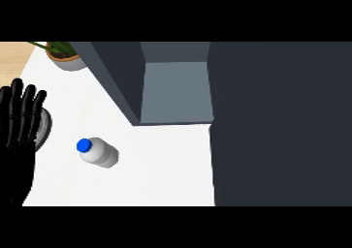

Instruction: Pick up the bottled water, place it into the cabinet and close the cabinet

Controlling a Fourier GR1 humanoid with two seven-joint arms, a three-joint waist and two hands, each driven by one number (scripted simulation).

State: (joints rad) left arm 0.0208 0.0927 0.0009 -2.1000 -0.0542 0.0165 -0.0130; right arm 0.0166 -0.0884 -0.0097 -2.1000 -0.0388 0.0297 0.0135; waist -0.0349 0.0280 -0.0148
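white bottled water (101, 153) with blue cap (84, 145); dark grey cabinet (279, 121); white counter (164, 169); black left hand (14, 131)

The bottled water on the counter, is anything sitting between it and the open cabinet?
Nothing visible does. The bottled water stands alone on the white counter, and the stretch up to the open cabinet is bare. The left robot hand rests open at the view's left edge.

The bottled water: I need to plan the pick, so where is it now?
In the head view, the bottled water stands on the white counter at lower left, right of the open left hand, below the open cabinet.
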